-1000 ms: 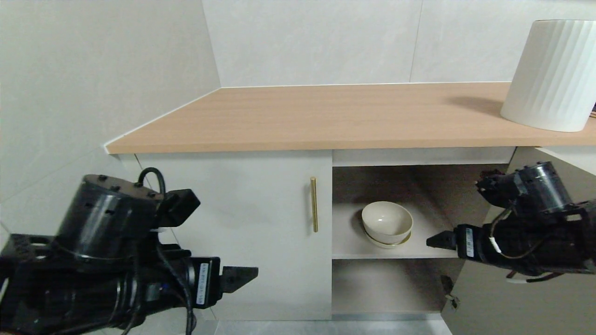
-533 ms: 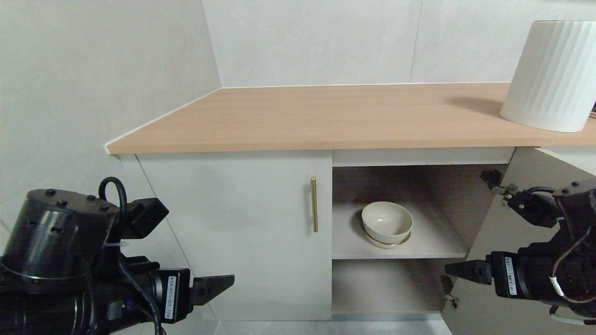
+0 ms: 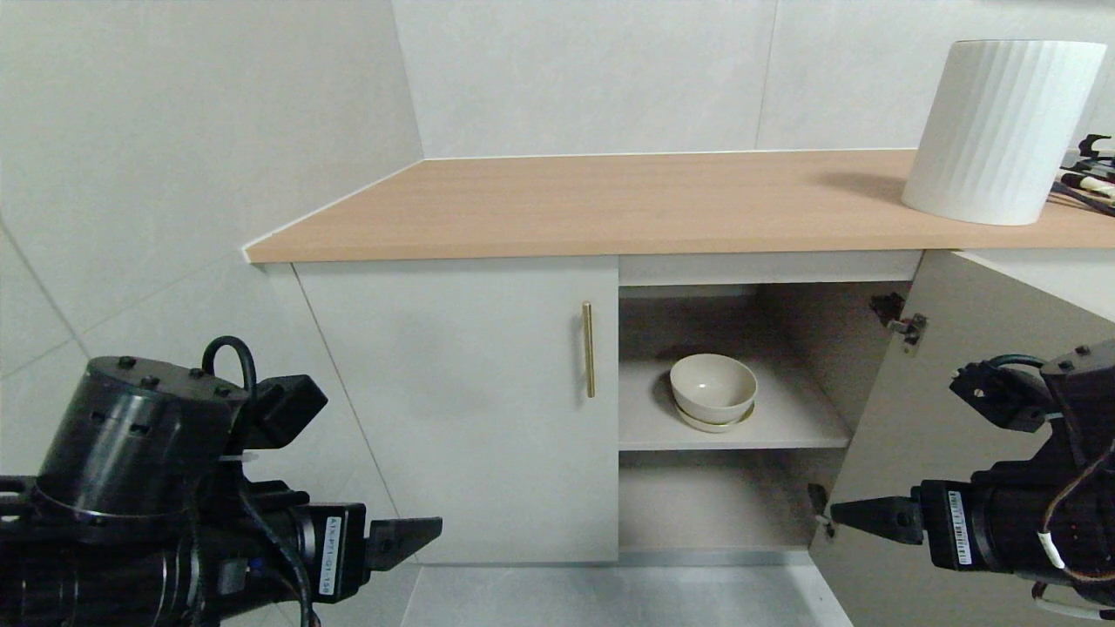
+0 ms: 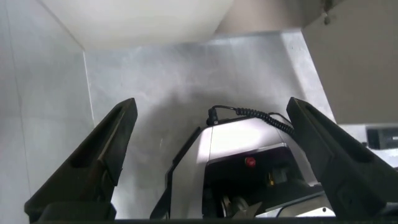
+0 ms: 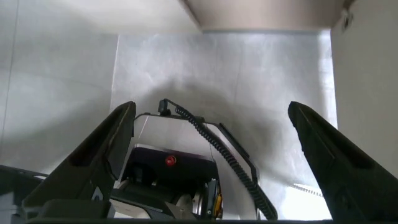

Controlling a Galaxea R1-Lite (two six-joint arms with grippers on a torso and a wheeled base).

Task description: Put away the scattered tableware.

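Note:
A cream bowl [image 3: 712, 389] sits upright on a small plate [image 3: 712, 421] on the middle shelf [image 3: 784, 427] of the open cabinet. My left gripper [image 3: 408, 537] hangs low in front of the closed left door, well left of the bowl. In its wrist view, the left gripper [image 4: 211, 106] is open with nothing between its fingers. My right gripper [image 3: 858, 515] is outside the cabinet, below and to the right of the bowl, near the open door's lower corner. The right gripper [image 5: 211, 111] is also open and empty, over the grey floor.
The closed left door carries a gold bar handle [image 3: 588, 361]. The right door [image 3: 958, 366] stands swung open toward me. A wooden countertop [image 3: 610, 205] holds a tall white ribbed container [image 3: 1002, 131] and some cables [image 3: 1089, 170] at the far right. The lower shelf [image 3: 710, 509] is bare.
The head camera has pulled back, so the cabinet looks farther off. My right gripper has come back from the shelf's edge and risen a little. The left arm has moved at about the same height.

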